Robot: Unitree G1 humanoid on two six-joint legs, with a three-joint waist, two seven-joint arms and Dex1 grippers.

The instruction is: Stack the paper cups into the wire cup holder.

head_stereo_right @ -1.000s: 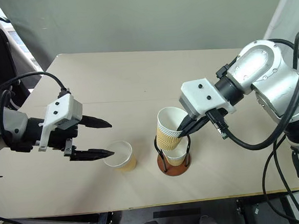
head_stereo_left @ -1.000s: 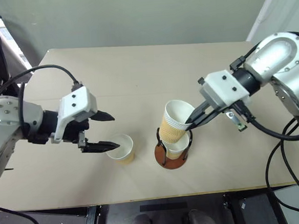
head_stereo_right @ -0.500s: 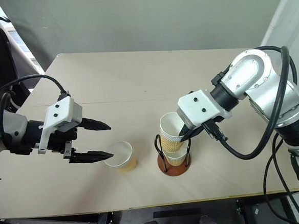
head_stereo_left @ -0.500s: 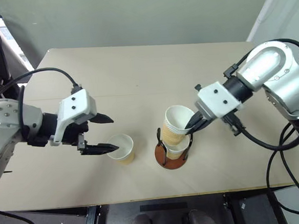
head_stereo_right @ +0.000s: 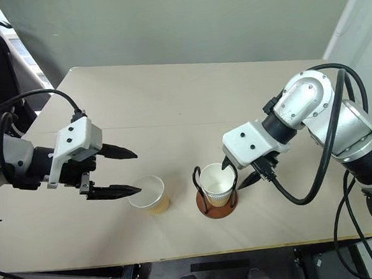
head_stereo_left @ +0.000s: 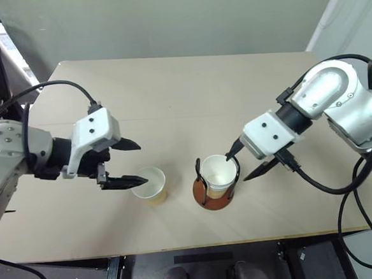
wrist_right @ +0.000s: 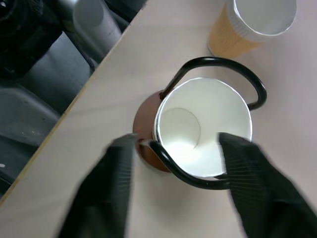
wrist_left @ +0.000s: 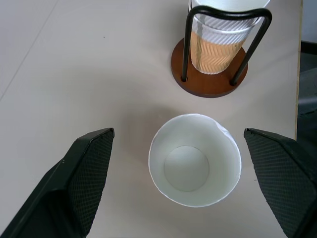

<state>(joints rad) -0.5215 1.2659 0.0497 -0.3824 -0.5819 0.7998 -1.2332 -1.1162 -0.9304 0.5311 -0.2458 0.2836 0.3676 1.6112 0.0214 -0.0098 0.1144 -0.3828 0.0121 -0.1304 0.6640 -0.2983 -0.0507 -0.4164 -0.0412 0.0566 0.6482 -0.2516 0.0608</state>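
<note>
Two ribbed tan paper cups (head_stereo_left: 218, 175) nested upright inside wire cup holder (head_stereo_left: 212, 196), left hand (head_stereo_left: 249, 162) (head_stereo_left: 131, 162) wide, right half open.

Two cups (head_stereo_left: 218, 174) nested in one wire holder (head_stereo_left: 213, 195), one loose cup (head_stereo_left: 151, 184) beside the holder, one table (head_stereo_left: 170, 96), two grippers, left (head_stereo_left: 131, 162) and right (head_stereo_left: 250, 160)

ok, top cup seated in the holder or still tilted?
Seated upright: the top cup sits nested between the wire cup holder loops.
</note>
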